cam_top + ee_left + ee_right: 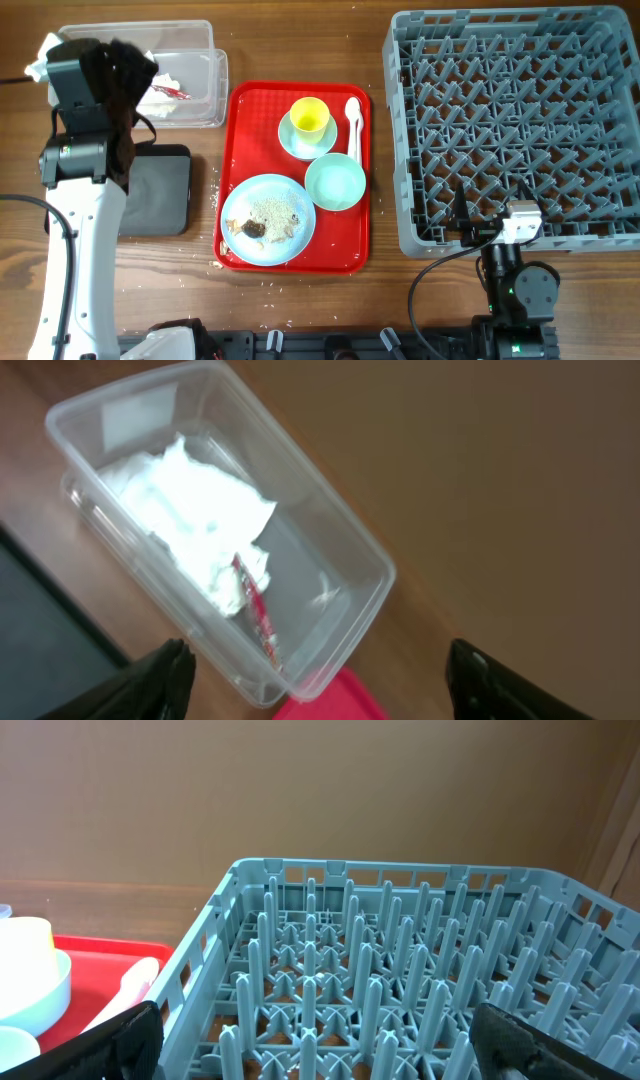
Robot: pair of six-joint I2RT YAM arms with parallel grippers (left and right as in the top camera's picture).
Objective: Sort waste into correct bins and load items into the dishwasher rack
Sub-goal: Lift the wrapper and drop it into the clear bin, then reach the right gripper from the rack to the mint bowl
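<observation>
The crumpled white napkin (pixel 200 510) with the red wrapper (pixel 258 615) lies inside the clear tub (pixel 205 85), also in the left wrist view (pixel 340 540). My left gripper (pixel 320 680) is open and empty above the tub's near corner. On the red serving tray (pixel 240 110) are the yellow cup (pixel 308 115) on the light blue saucer (pixel 290 142), the white spoon (pixel 353 122), the mint-green bowl (pixel 335 182) and the blue plate (pixel 240 195) holding rice and brown lumps (pixel 262 225). My right gripper (pixel 325 1045) is open and empty over the front-left part of the grey rack (pixel 515 120).
The black tray (pixel 155 190) lies left of the red tray, partly under my left arm. White crumbs (pixel 215 197) are scattered on the wood along the red tray's left and front edges. The rack holds nothing.
</observation>
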